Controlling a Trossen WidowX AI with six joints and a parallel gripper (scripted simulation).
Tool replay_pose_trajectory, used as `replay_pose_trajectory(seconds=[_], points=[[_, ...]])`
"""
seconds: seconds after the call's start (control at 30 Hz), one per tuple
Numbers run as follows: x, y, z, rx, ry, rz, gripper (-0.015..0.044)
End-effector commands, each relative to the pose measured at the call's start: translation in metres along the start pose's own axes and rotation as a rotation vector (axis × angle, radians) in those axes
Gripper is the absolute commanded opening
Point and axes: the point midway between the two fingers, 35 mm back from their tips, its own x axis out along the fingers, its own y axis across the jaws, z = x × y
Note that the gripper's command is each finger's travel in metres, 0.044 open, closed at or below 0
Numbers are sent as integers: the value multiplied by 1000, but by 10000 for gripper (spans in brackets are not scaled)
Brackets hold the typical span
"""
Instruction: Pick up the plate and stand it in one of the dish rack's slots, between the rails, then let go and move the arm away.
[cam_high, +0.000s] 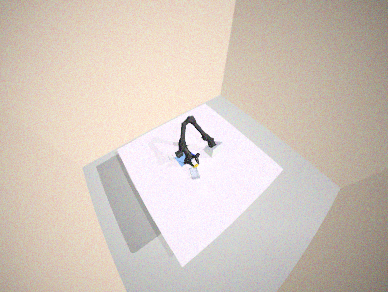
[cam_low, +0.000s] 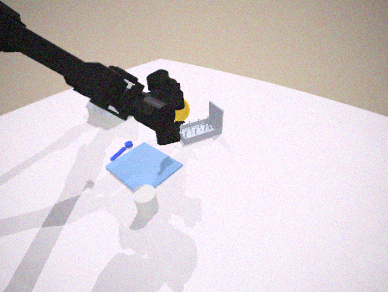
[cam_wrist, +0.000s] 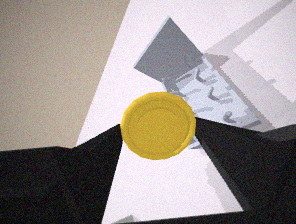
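Note:
The round yellow plate (cam_high: 195, 165) (cam_low: 184, 110) (cam_wrist: 157, 112) is held at its edges between the two black fingers of my gripper (cam_high: 196, 161) (cam_low: 177, 117) (cam_wrist: 157, 124), which is shut on it. In the exterior view the plate looks steeply tilted and is partly hidden by the gripper. The small grey dish rack (cam_high: 194, 173) (cam_low: 217, 119) (cam_wrist: 167, 52) stands just beyond the plate, with a tall panel at one end and short rails inside. In the wrist view the plate overlaps the rack's near side. The plate appears apart from the rack, though their exact gap is unclear.
A light blue square board (cam_low: 137, 165) (cam_high: 180, 159) lies near the gripper. A blue long-handled utensil (cam_low: 119, 152) lies beside it, and a white cup (cam_low: 145, 195) stands at its near corner. A pale grey box-like object (cam_low: 99, 116) is partly behind the arm.

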Motion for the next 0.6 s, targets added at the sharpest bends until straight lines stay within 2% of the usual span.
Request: replay_pose_trajectory(seconds=[0.0, 0.57], points=[[0, -4, -2, -98, -73, 24, 0], [-7, -19, -10, -486, -357, -6, 0]])
